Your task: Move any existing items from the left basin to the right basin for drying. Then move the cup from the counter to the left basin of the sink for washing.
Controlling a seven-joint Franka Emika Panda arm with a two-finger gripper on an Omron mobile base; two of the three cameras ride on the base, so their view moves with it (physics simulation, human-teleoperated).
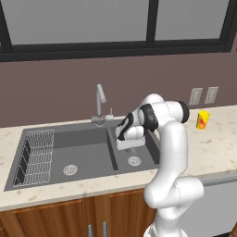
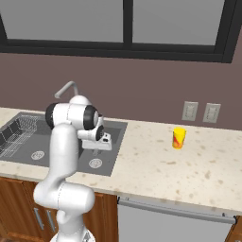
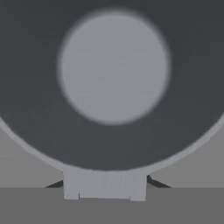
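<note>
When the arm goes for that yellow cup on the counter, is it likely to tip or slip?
The yellow cup stands upright, taller than wide, so a sideways nudge could probably tip it. Its sides look smooth and slightly tapered, so it might slide up out of a loose pinch. It appears small and rigid, likely light.

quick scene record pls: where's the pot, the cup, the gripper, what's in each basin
pot: seen from straight above, close under the hand, handle between the fingers
gripper: over the right basin, looks closed on the pot's handle
left basin: wire rack at its left end, no pot
cup: yellow, upright on the counter, right of the sink, near the wall
cup step: not yet done
</note>
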